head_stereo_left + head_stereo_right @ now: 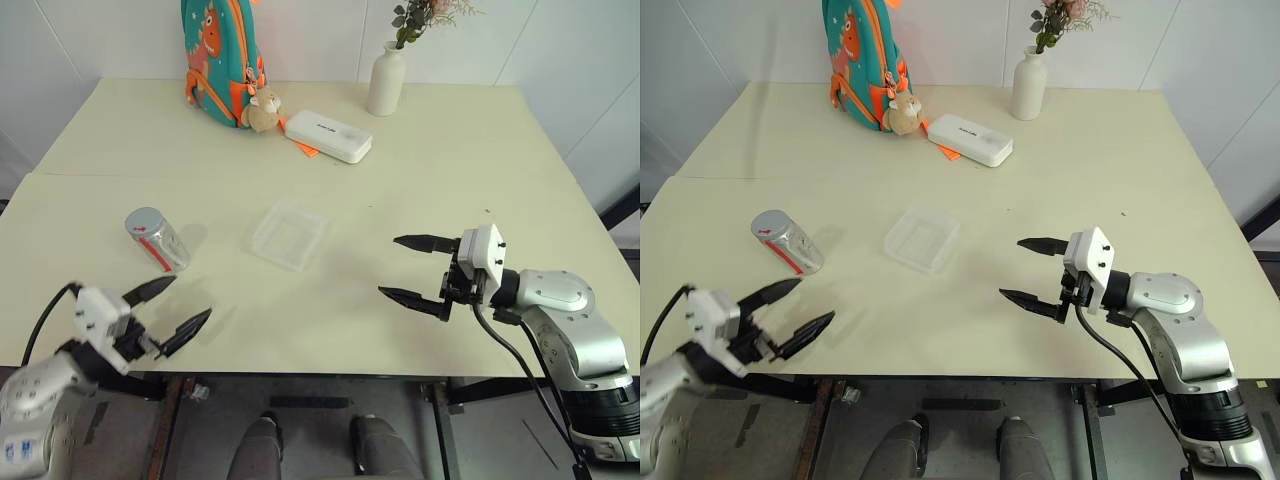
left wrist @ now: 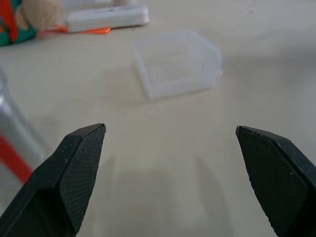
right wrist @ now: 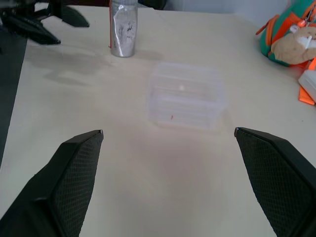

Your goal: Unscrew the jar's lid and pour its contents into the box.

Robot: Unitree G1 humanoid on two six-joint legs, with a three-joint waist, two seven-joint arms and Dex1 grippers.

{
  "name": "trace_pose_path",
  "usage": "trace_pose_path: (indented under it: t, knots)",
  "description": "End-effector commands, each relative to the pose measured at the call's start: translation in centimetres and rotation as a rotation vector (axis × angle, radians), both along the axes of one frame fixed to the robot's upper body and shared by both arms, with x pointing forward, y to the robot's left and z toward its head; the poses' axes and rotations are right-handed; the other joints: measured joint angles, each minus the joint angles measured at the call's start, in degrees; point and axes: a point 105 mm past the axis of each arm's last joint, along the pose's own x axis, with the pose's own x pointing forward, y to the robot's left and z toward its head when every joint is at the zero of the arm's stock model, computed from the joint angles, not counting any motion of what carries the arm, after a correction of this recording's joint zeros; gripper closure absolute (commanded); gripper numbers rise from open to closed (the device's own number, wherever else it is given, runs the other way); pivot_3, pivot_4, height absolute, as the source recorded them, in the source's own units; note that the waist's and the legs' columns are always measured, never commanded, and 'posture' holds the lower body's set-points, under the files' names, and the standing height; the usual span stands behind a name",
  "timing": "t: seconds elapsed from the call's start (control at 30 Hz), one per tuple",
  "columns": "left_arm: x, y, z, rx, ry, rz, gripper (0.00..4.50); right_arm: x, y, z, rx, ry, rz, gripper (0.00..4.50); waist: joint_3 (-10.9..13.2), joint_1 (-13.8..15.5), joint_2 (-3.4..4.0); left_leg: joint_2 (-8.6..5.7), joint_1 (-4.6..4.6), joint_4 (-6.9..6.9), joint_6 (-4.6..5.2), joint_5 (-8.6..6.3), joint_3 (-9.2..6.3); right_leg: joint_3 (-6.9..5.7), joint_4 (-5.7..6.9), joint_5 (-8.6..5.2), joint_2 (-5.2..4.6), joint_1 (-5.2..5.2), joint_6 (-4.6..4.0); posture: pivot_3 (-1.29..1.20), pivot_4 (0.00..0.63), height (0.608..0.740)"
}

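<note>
**Both grippers open and empty over the near worktop; jar standing upright, left of the box**

The pale cream worktop point(image 1: 420, 180) is smooth and matt, with a thin seam running across its left part. Its near edge runs just beneath both arms, and a wide bare stretch lies between them.

The left gripper point(image 1: 172, 309) hangs at the near left edge, its two black pointed fingers spread wide and holding nothing. The right gripper point(image 1: 412, 268) is over the near right part of the worktop, fingers likewise spread and empty, pointing left toward the middle. The inner faces of the fingers have a fine cross-hatched texture.

The jar point(image 1: 157, 239) stands upright at the left, just beyond the left gripper. It is a silvery, crinkled-looking cylinder with a red and white label; no writing on it can be read. The grey lid point(image 1: 143, 221) is on its top.

The box point(image 1: 288, 235) sits near the middle, well apart from the jar and to its right. It is a shallow clear plastic tray with rounded corners.

Along the far edge stand a teal and orange backpack point(image 1: 222, 55) with a small plush toy point(image 1: 263, 110), a flat white case point(image 1: 328, 136) and a white vase point(image 1: 386, 82) holding a sprig.
</note>
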Motion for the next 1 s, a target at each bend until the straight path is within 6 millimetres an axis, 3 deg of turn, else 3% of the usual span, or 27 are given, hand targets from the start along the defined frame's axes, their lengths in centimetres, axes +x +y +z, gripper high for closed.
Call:
trace_pose_path:
  t: [0.03,0.13,0.33,0.5,0.6,1.0]
  knots:
    - [-0.5,2.4,1.0,0.005,-0.113,0.222,0.01,-0.4,1.1,1.2,0.043,-0.026,0.051,0.00,0.0,0.3,-0.01,0.02,0.00,0.02,0.00,0.00,-0.01,-0.01,0.00,-0.06,0.02,-0.01,-0.12,0.00,0.150,0.740]
    - [0.1,2.9,0.8,-0.072,-0.163,0.369,0.01,-0.3,1.7,1.8,0.054,-0.036,0.069,0.00,0.0,0.5,-0.01,0.01,-0.02,0.17,0.03,0.02,-0.02,-0.02,0.00,-0.35,0.01,0.06,-0.69,0.00,0.150,0.740]
    - [3.5,2.1,1.1,-0.180,-0.235,0.481,0.01,-0.3,2.6,2.8,0.069,-0.045,0.099,0.00,-0.1,0.4,-0.08,-0.06,-0.07,0.47,0.19,0.13,0.01,0.00,-0.36,-0.04,-0.01,0.31,-0.62,0.00,0.150,0.740]
    - [5.9,2.2,1.2,-0.148,-0.251,0.546,0.01,-0.5,3.3,2.8,0.070,-0.046,0.120,0.00,-0.1,0.2,-0.11,-0.04,-0.08,0.45,0.21,0.15,0.06,0.06,-0.37,0.03,0.03,0.25,-0.55,0.00,0.150,0.740]
    - [6.9,1.6,1.6,-0.168,-0.269,0.537,0.01,-0.5,3.9,3.0,0.085,-0.053,0.131,0.00,-0.1,0.3,-0.11,-0.02,-0.08,0.32,0.20,0.14,0.07,0.06,-0.36,0.50,0.05,0.18,0.35,0.00,0.150,0.740]
    - [9.9,1.5,2.8,-0.184,-0.305,0.531,0.01,-0.7,5.4,3.2,0.133,-0.064,0.155,0.00,-0.1,0.3,-0.11,-0.02,-0.10,0.06,0.13,0.11,0.06,0.03,-0.39,0.51,0.07,0.08,0.37,0.00,0.150,0.740]
